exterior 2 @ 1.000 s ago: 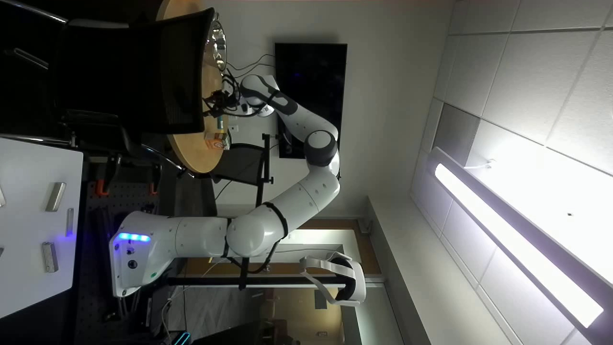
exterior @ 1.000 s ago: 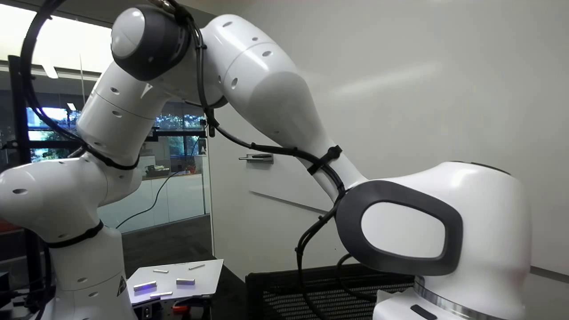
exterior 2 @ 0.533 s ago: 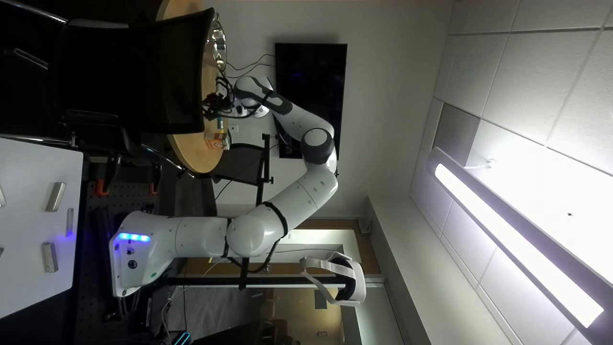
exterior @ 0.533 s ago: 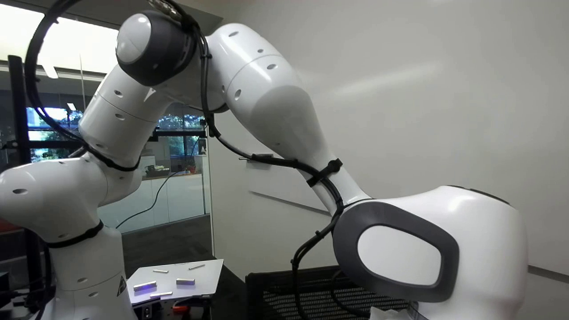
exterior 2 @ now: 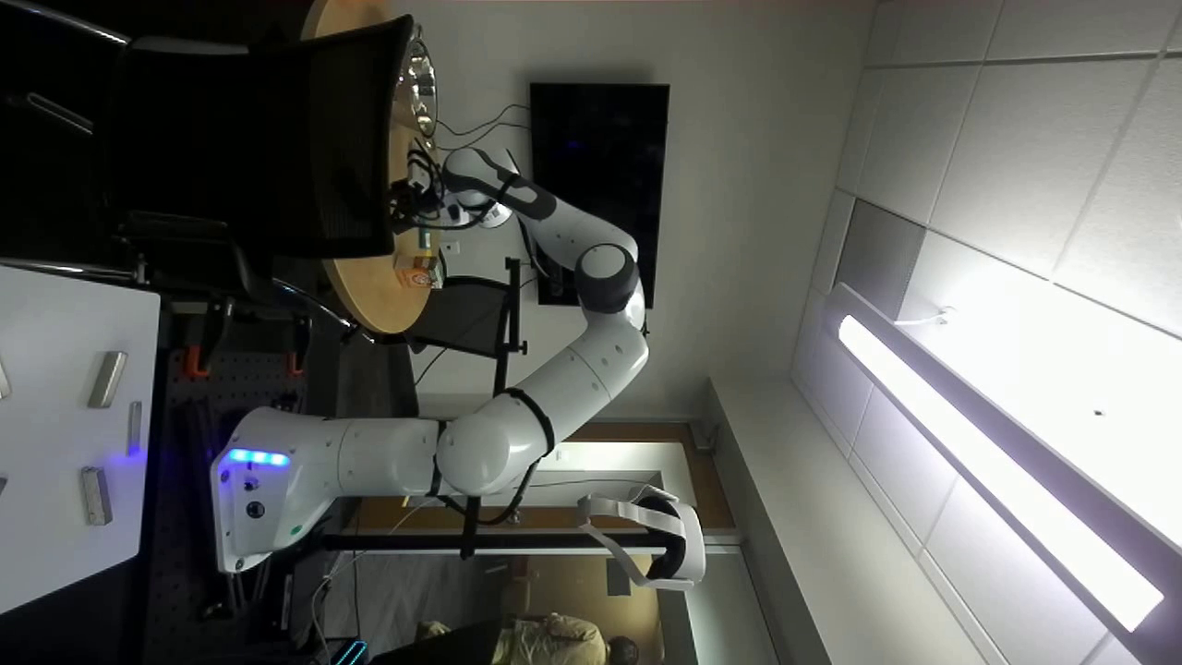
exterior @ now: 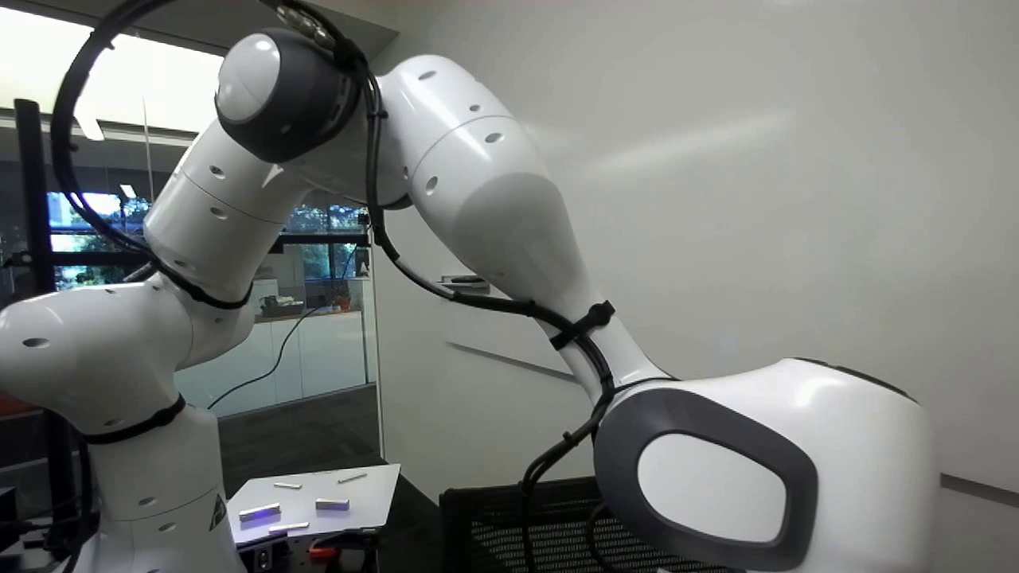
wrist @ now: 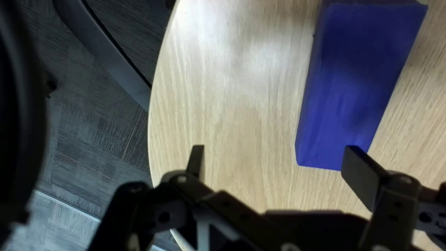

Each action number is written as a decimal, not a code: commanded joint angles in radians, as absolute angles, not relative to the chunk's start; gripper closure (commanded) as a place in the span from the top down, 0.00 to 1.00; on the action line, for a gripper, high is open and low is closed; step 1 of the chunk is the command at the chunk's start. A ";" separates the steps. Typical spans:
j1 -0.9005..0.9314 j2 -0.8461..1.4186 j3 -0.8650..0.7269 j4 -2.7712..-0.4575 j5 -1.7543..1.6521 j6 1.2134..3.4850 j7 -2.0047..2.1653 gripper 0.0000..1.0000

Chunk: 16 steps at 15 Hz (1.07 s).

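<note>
One hand [wrist: 275, 151] is over one round wooden desk [wrist: 223, 122], its two fingers [wrist: 360, 174] spread wide apart, with wood showing between them. One blue block [wrist: 352, 87] lies on the desk and reaches the top edge of the wrist view. Its lower end in that view sits just beside the finger at the right, which covers one corner of it; whether the two touch cannot be told. Grey floor [wrist: 94, 129] shows past the desk's curved rim.

In an exterior view, turned on its side, the desk also carries one orange-and-white box [exterior 2: 418, 272], one shiny metal bowl [exterior 2: 423, 88] and one small green item [exterior 2: 425, 236]. The hand is between bowl and box, with the green item near it. Two black chairs [exterior 2: 249, 139] stand by the desk, one large in the foreground, one farther back. One dark screen [exterior 2: 600, 120] is on the wall [exterior 2: 757, 231] behind the one white arm [exterior 2: 600, 362]. Also there: one white headset [exterior 2: 691, 545], one lit ceiling lamp [exterior 2: 997, 468] and one person [exterior 2: 554, 639], partly cut off by the frame. In both exterior views, five metal bars [exterior: 259, 512] lie spaced apart on one white panel [exterior: 374, 501] near the arm's base.
</note>
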<state>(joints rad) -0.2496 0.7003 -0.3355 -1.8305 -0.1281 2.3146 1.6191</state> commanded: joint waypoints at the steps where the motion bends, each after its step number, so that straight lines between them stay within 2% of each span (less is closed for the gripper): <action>1: -0.246 0.705 -0.342 -1.830 -0.096 2.337 1.570 1.00; 16: -0.255 0.820 -0.332 -1.686 -0.060 2.299 1.548 1.00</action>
<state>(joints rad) -0.2504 0.7852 -0.3320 -1.7457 -0.0965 2.3180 1.5900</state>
